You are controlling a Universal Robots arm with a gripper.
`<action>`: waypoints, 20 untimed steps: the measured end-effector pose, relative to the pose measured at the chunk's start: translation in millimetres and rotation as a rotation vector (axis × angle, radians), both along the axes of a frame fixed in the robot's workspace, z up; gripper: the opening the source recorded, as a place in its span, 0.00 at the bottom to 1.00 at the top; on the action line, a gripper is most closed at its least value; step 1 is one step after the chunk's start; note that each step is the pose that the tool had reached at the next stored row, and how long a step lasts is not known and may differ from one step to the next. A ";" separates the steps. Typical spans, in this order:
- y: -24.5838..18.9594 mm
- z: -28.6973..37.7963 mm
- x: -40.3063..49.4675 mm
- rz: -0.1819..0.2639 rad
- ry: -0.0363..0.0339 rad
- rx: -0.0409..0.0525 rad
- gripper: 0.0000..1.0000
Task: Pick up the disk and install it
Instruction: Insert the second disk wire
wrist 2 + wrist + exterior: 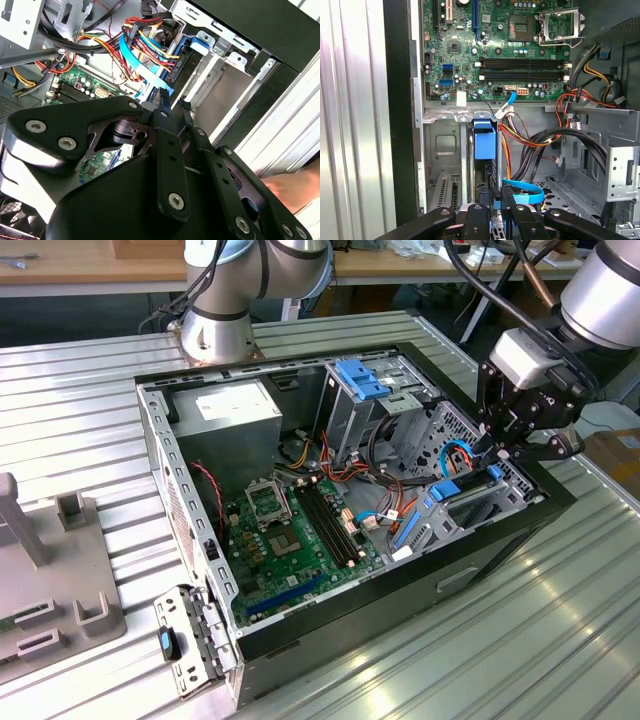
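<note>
Over the drive bay at the case's front corner, the gripper [505,447] hovers, fingers nearly together, clamped on nothing visible. The disk [462,487] sits slotted in the bay [440,150]; the install step looks nearly finished, needing only seating.

exterior view high, oblique over computer case [500,550], wrist views close inside

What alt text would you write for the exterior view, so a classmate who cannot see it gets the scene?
A robot arm's black gripper reaches into an open computer case at the exterior view's right, at the blue-railed disk standing on edge in a grey drive bay. The green motherboard lies exposed in the case, which sits on a ribbed metal table.
</note>
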State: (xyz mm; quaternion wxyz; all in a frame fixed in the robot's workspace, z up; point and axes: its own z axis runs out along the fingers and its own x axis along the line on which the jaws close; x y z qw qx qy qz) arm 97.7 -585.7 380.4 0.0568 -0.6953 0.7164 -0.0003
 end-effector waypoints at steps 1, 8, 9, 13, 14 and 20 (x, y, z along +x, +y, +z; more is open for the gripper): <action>0.0 0.0 0.1 0.000 0.0000 0.0001 0.24; 9.2 -6.6 11.2 0.000 0.0134 -0.0029 0.24; 9.3 -7.2 14.6 0.000 0.0153 -0.0042 0.24; 9.3 -12.5 15.3 0.000 0.0155 -0.0041 0.24; 9.3 -14.0 15.4 0.000 0.0154 -0.0042 0.24; 9.3 -15.3 15.4 0.000 0.0155 -0.0041 0.24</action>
